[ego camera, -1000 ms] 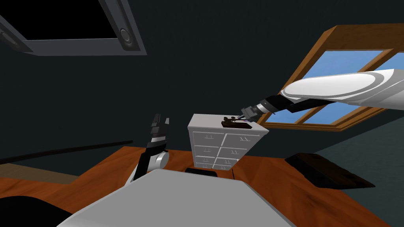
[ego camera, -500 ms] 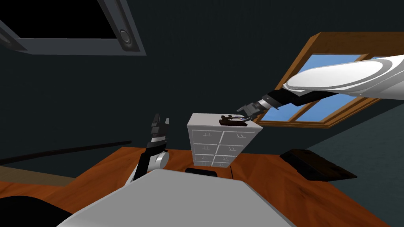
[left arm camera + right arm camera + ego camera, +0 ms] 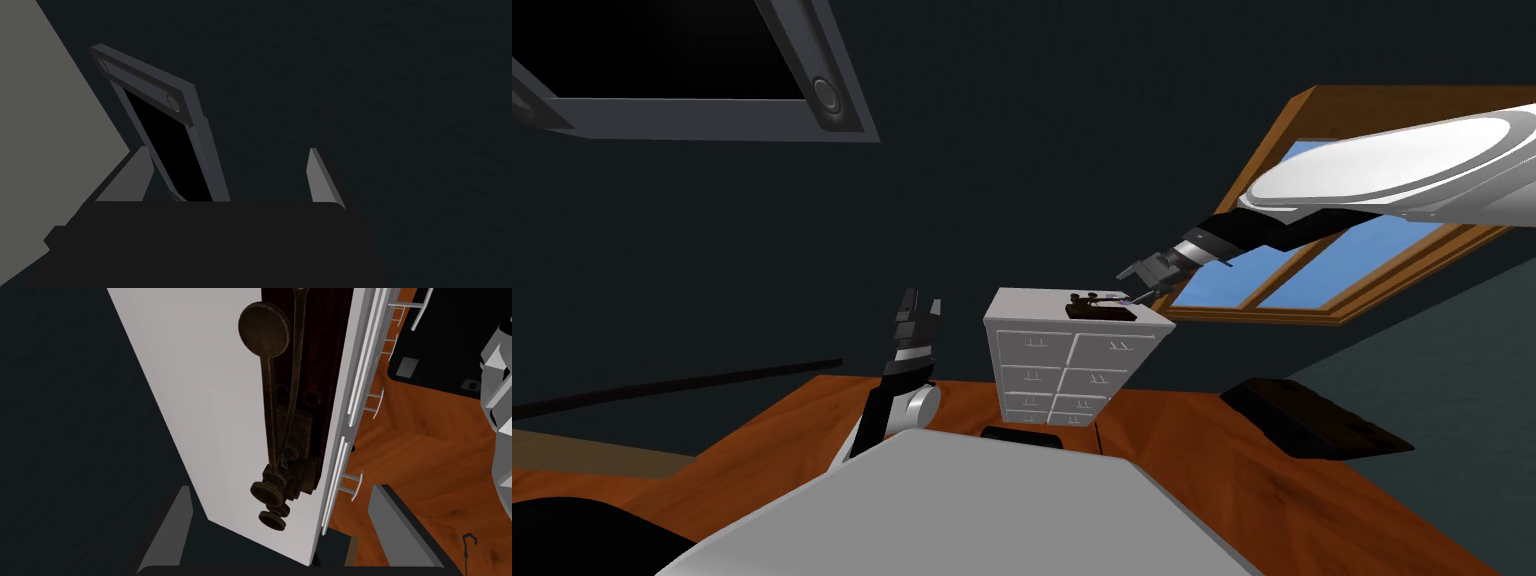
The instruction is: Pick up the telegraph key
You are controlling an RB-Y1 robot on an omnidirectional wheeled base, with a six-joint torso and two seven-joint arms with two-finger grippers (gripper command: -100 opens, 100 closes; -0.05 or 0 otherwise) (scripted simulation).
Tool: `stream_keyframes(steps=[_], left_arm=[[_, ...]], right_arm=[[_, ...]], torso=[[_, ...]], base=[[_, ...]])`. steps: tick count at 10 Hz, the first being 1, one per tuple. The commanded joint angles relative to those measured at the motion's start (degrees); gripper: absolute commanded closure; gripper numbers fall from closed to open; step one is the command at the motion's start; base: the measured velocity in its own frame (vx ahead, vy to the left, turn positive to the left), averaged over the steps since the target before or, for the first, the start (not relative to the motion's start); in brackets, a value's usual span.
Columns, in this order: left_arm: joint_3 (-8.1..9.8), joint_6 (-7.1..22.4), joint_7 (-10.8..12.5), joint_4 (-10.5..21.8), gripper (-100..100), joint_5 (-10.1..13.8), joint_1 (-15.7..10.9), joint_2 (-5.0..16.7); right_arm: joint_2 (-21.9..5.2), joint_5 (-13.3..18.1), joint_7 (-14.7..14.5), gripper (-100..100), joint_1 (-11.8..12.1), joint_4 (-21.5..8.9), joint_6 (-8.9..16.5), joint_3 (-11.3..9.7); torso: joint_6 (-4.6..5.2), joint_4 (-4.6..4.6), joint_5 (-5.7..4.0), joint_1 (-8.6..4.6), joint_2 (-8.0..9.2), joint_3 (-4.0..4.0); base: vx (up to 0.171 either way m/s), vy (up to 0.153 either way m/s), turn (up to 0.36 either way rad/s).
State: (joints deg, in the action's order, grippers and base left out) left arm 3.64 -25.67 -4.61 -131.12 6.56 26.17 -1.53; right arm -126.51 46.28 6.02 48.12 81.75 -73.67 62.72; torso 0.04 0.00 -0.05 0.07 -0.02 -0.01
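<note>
The telegraph key [image 3: 1099, 307] is a dark brown base with a metal lever and knobs, lying on top of a white chest of drawers [image 3: 1052, 365]. My right gripper [image 3: 1134, 288] reaches in from the right, just off the key's right end. In the right wrist view the key [image 3: 280, 413] lies lengthwise straight ahead near the chest's front edge. The right gripper [image 3: 282, 523] is open, its fingers [image 3: 175, 523] standing either side of the knob end without touching it. My left gripper [image 3: 920, 308] points up left of the chest, and its wrist view shows it [image 3: 227, 175] open and empty.
The chest stands on a reddish wooden floor [image 3: 1202, 470]. A flat black object [image 3: 1317, 428] lies on the floor to the right, and a small black one [image 3: 1022, 436] sits in front of the chest. A wood-framed window [image 3: 1312, 270] is behind my right arm.
My right gripper has gone from shut to open beside the key. The right arm has risen a little, and the view has shifted slightly.
</note>
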Motion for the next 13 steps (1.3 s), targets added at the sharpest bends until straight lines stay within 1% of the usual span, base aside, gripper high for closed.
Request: stream_keyframes(steps=[1,2,3,6,10,12,13], left_arm=[[0.0,0.0,0.0,0.0,0,0.0,0.0,0.0],[0.0,0.0,0.0,0.0,0,0.0,0.0,0.0],[0.0,0.0,0.0,0.0,0,0.0,0.0,0.0],[0.0,0.0,0.0,0.0,0,0.0,0.0,0.0],[0.0,0.0,0.0,0.0,0,0.0,0.0,0.0],[0.0,0.0,0.0,0.0,0,0.0,-0.01,0.0],[-0.01,0.0,0.0,0.0,0,0.0,-0.01,0.0]], right_arm=[[-0.66,-0.32,0.2,-100,-0.42,-1.84,-2.24,0.13],[-1.22,-0.59,0.5,-100,-0.76,-3.33,-3.8,0.23],[-1.22,-0.59,0.5,-100,-0.76,-3.33,-3.8,0.23],[-2.69,-1.31,1.42,-100,-1.58,-7.45,-7.73,0.48],[-4.22,-1.69,2.84,-100,-2.0,-11.59,-11.36,0.72],[-5.41,-1.03,4.71,-100,-1.66,-14.08,-13.29,0.87],[-5.71,-0.68,5.27,-100,-1.52,-14.49,-13.5,0.93]], torso=[[0.0,0.0,0.0,0.0,0.0,0.0],[0.0,0.01,0.01,0.01,0.02,0.01],[0.0,0.01,0.01,0.01,0.02,0.01],[0.0,0.0,0.01,0.03,0.0,0.0],[-0.01,0.0,0.02,0.07,0.02,0.01],[-0.02,0.01,0.03,0.1,0.07,0.03],[-0.03,0.02,0.04,0.13,0.12,0.06]], base=[[0.011,-0.001,-0.002],[0.014,-0.001,-0.002],[0.013,-0.002,-0.001],[0.017,0.002,0.007],[0.01,0.011,0.031],[-0.019,0.019,0.136],[-0.047,0.016,0.225]])
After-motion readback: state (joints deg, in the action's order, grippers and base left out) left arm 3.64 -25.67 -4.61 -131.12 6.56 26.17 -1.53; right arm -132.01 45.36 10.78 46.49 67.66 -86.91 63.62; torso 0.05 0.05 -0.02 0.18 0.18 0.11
